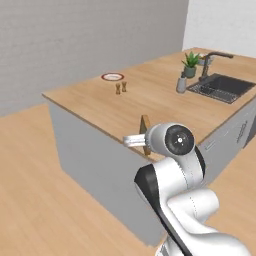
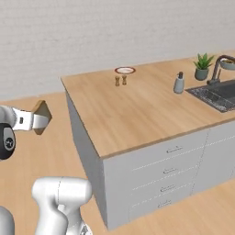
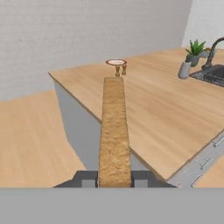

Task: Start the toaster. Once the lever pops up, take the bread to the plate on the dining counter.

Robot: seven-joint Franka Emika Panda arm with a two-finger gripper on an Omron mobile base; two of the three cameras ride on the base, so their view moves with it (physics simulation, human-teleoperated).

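My gripper (image 3: pixel 114 177) is shut on the bread (image 3: pixel 114 131), a thin tan slice held on edge and pointing away from the hand. The bread (image 1: pixel 145 135) and gripper (image 1: pixel 142 141) hover by the near side of the dining counter (image 1: pixel 150 102). From the right, the bread (image 2: pixel 41 117) in the gripper (image 2: pixel 38 121) hangs over the floor, left of the dining counter (image 2: pixel 137 108). The plate (image 1: pixel 112 76), red-rimmed with a white centre, lies near the counter's far corner, also visible as plate (image 2: pixel 125 70) and plate (image 3: pixel 116 62). The toaster is out of view.
Two small shakers (image 2: pixel 120 81) stand just in front of the plate. A soap dispenser (image 2: pixel 179 83), a potted plant (image 2: pixel 202 66) and a sink (image 2: pixel 218 96) with a dark faucet sit at the counter's right end. Grey drawers (image 2: pixel 170 170) face me; wood floor lies to the left.
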